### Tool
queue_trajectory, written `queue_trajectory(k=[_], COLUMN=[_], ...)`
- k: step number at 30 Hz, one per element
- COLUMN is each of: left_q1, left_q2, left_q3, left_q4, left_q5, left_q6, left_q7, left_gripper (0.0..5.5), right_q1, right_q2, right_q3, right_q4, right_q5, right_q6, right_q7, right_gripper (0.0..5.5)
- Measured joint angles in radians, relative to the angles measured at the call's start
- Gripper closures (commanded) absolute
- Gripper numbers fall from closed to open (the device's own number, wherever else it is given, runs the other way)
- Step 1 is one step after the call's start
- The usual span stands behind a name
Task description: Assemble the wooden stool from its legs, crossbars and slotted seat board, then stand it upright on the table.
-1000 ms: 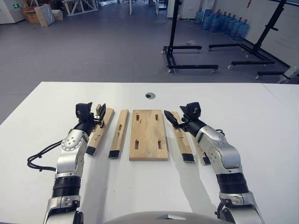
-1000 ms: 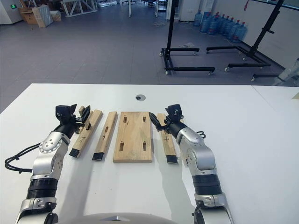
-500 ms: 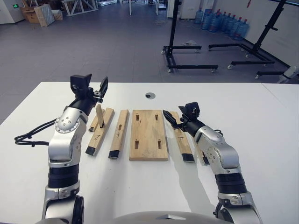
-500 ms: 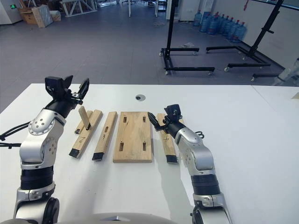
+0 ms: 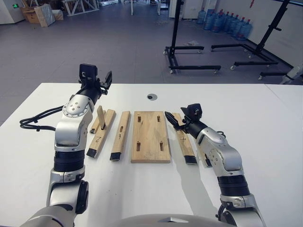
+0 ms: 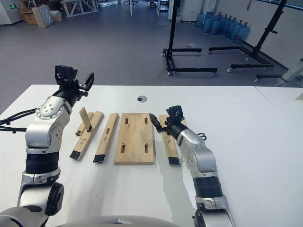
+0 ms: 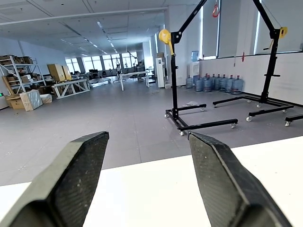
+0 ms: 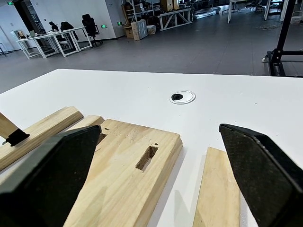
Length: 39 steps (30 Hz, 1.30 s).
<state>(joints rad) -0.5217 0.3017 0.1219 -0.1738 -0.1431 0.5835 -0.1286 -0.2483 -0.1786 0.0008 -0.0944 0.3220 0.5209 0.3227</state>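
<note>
The left arm is bent upward. The left gripper (image 5: pixel 100 81) is high, to the left of the seat board (image 5: pixel 150 137) and past its far end, fingers apart. The right gripper (image 5: pixel 171 120) is low by the board's far right corner, fingers wide apart.

Large open workshop hall. Indicators: a wide grey tiled floor (image 5: pixel 109 52), black wheeled steel stands (image 5: pixel 194 68), blue water bottles (image 5: pixel 227 21) lined along the wall, cardboard boxes (image 5: pixel 40 14), storage shelving (image 7: pixel 12 78), and a white worktop (image 5: pixel 265 132) fitted with a cable port (image 5: pixel 152 97).
</note>
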Motion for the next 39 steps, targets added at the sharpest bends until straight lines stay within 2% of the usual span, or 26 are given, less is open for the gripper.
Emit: queue_trajectory(k=[7,13,15,19,24,28,31,34,36,39], left_q1=[0.002,0.066,0.047,-0.025,-0.307,-0.381,-0.310,-0.198,-0.091,0.171], left_q2=[-0.005,-0.015,-0.017,-0.016,0.068,0.139,0.228,0.361,0.481,0.585], left_q3=[-0.009,-0.041,-0.037,-0.003,0.082,0.253,0.350,0.404,0.356,0.237], left_q4=[0.051,0.342,0.351,0.190,-0.115,-0.120,-0.043,0.154,0.237,0.240], left_q5=[0.002,0.037,0.037,-0.004,-0.102,-0.241,-0.335,-0.400,-0.383,-0.307], left_q6=[-0.021,-0.279,-0.287,-0.122,0.117,0.320,0.373,0.362,0.279,0.113], left_q7=[0.001,-0.061,-0.058,-0.037,-0.023,-0.031,-0.157,-0.389,-0.577,-0.824], left_gripper=[2.43,2.43,2.43,2.43,2.43,2.43,2.43,2.43,2.43,2.43], right_q1=[0.001,0.003,0.003,0.000,-0.009,0.004,0.057,0.117,0.147,0.165], right_q2=[0.000,0.001,0.000,-0.001,-0.002,-0.003,-0.003,-0.013,-0.035,-0.065], right_q3=[0.000,0.000,-0.002,-0.008,-0.013,-0.035,-0.063,-0.116,-0.152,-0.206], right_q4=[-0.002,-0.002,-0.002,-0.014,-0.041,-0.074,-0.110,-0.156,-0.181,-0.199], right_q5=[0.000,0.001,0.001,0.009,0.012,0.012,0.013,0.013,0.013,0.014], right_q6=[0.000,0.001,0.001,0.022,0.024,0.024,0.023,0.022,0.023,0.023], right_q7=[0.000,0.001,0.001,0.000,-0.003,-0.024,-0.043,-0.067,-0.076,-0.077], right_gripper=[0.92,0.92,0.92,0.92,0.92,0.92,0.92,0.92,0.92,0.92])
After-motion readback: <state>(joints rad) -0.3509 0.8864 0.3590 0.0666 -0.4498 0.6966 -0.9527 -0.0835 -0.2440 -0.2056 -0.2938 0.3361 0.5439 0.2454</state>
